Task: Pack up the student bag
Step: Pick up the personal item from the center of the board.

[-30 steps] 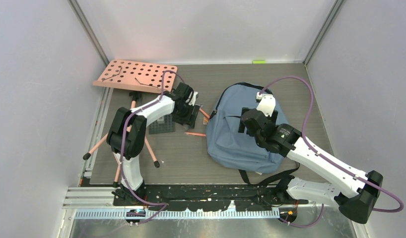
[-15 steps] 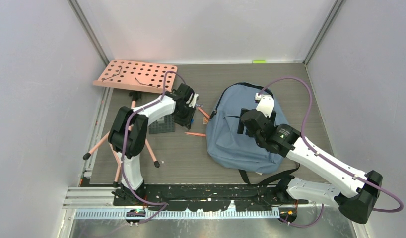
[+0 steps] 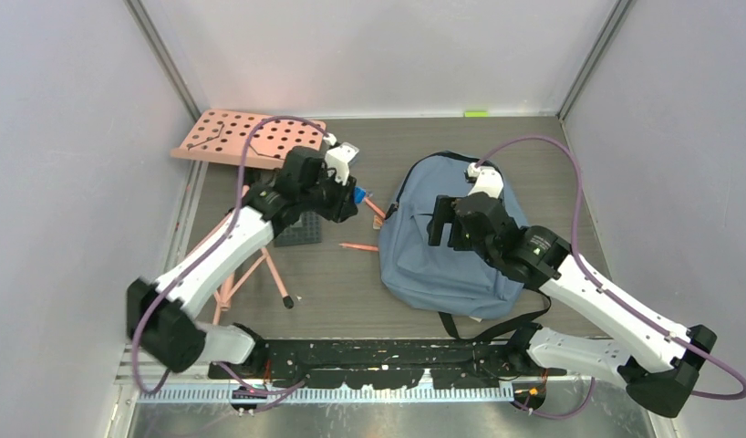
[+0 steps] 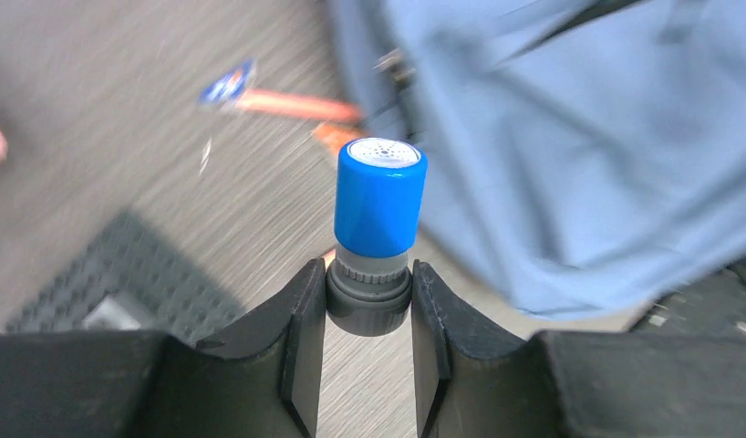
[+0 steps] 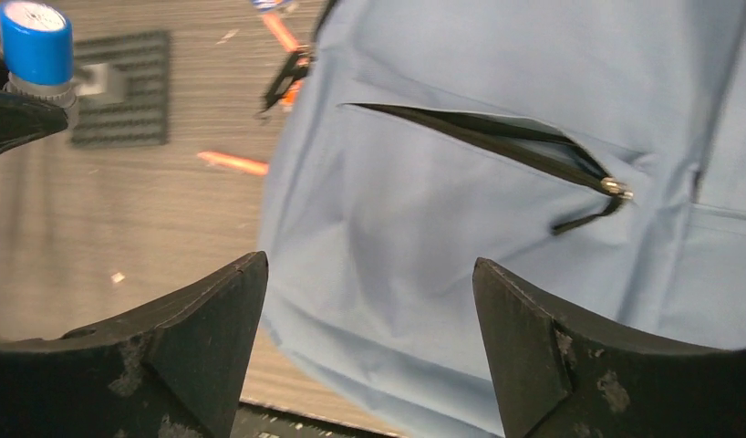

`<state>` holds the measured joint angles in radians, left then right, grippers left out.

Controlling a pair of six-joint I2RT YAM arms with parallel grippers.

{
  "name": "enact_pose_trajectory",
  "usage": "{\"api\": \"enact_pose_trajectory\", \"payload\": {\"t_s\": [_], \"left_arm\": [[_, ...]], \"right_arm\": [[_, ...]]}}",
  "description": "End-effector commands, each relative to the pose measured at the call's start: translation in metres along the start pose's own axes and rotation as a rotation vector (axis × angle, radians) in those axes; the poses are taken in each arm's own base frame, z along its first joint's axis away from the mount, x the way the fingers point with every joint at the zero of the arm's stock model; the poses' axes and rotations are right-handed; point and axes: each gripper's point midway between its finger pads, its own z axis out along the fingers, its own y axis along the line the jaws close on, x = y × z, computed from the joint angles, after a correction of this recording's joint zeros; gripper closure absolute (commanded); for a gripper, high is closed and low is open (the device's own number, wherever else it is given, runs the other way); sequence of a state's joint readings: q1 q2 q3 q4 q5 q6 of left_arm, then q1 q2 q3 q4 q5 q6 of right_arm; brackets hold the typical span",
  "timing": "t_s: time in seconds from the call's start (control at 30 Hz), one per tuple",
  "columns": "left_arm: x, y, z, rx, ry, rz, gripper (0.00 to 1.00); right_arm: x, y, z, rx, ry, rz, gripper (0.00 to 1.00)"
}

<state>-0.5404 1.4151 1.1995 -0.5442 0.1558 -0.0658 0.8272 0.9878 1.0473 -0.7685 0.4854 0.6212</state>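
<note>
Grey wood-grain table, pale walls all round. Over it the left pincer pinches a blue-capped tube by its grey collar. The tube sticks out past the fingertips, clear of the table. Ahead and to the right of that pincer the backpack lies flat. It sits directly under the right pincer, which hovers spread wide with nothing in it. The pocket zip gapes just beyond those fingertips, only a slit. An orange pencil lies loose between the left pincer and the backpack.

Risks:
- The grip is low on a round collar, so the tube could twist or slip mid-carry.
- The slit looks narrow, so the tube may snag the fabric unless it's pulled wider.
</note>
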Motion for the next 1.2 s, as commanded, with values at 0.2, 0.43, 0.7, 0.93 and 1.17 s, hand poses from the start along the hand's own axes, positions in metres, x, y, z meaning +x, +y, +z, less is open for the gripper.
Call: {"api": "enact_pose_trajectory", "payload": {"t_s": [0.2, 0.43, 0.7, 0.93, 1.17], "left_arm": [[-0.017, -0.138, -0.079, 0.64, -0.257, 0.223, 0.78], [-0.006, -0.157, -0.083, 0.7, -0.22, 0.27, 0.83], [-0.003, -0.162, -0.085, 0.701, -0.228, 0.285, 0.83], [-0.006, -0.164, -0.09, 0.708, -0.267, 0.284, 0.84], [-0.006, -0.166, -0.088, 0.725, -0.264, 0.275, 0.84]], "right_arm": [[-0.025, 0.102, -0.065, -0.609, 0.043, 0.057, 0.13], [-0.026, 0.129, -0.081, -0.776, 0.066, 0.089, 0.19], [-0.011, 0.13, -0.054, -0.7, 0.129, 0.094, 0.27], [-0.005, 0.13, -0.047, -0.691, 0.148, 0.128, 0.37], [0.003, 0.136, -0.04, -0.706, 0.179, 0.171, 0.46]]}}
